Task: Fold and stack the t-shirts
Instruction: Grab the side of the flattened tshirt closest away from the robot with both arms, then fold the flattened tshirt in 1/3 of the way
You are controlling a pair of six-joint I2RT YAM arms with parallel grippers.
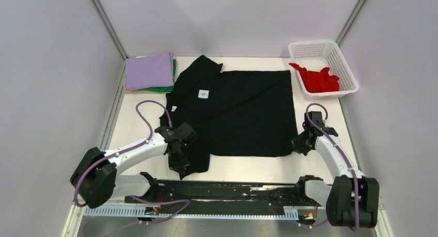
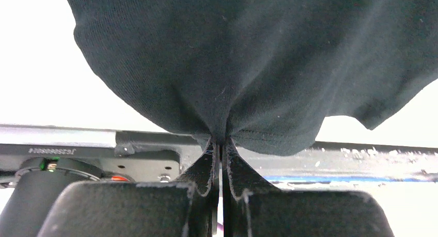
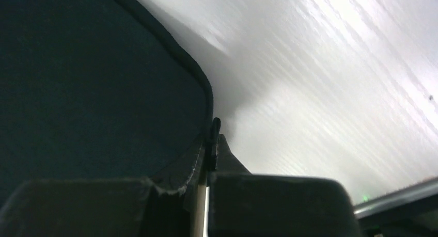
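A black t-shirt [image 1: 243, 113] with a small white neck label [image 1: 203, 94] lies spread over the middle of the table. My left gripper [image 1: 178, 162] is shut on its near left part. In the left wrist view the cloth [image 2: 258, 56] bunches into the closed tips [image 2: 221, 140]. My right gripper [image 1: 298, 144] is shut on the shirt's near right corner; in the right wrist view the hem [image 3: 93, 92] is pinched between the tips [image 3: 214, 131]. A folded lilac t-shirt [image 1: 150, 70] rests on a green one [image 1: 168, 87] at the back left. A red t-shirt [image 1: 320, 79] lies crumpled in the basket.
The white lattice basket [image 1: 310, 48] stands at the back right corner. A dark rail [image 1: 222, 188] with cables runs along the near edge between the arm bases. Pale walls close in on the left, right and back.
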